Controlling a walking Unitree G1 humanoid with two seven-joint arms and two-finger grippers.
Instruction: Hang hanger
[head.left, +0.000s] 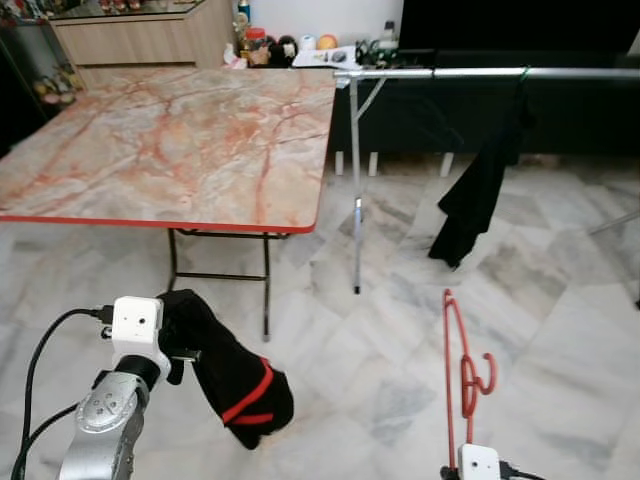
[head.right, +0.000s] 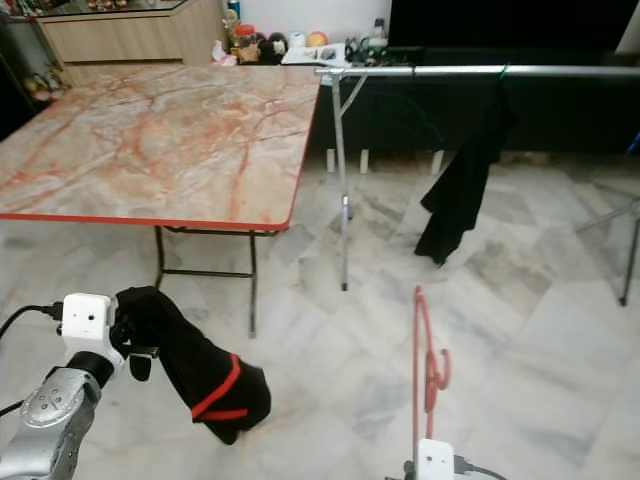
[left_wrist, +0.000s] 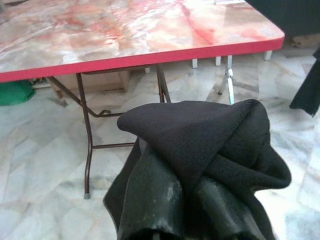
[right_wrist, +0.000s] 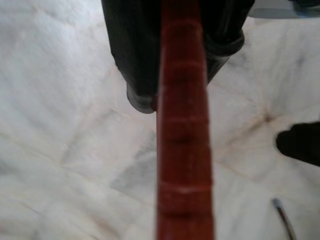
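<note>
Over the marble floor, left claw: clamped on one black garment with red trim
right claw: pinching one red plastic hanger
chrome rack rail: one dark garment hung

Glossy red plastic hanger, matt knit cloth, shiny metal rail.

The table stands to the left, the clothes rail just beside its far right corner. A garment hangs from the rail, over the floor.
</note>
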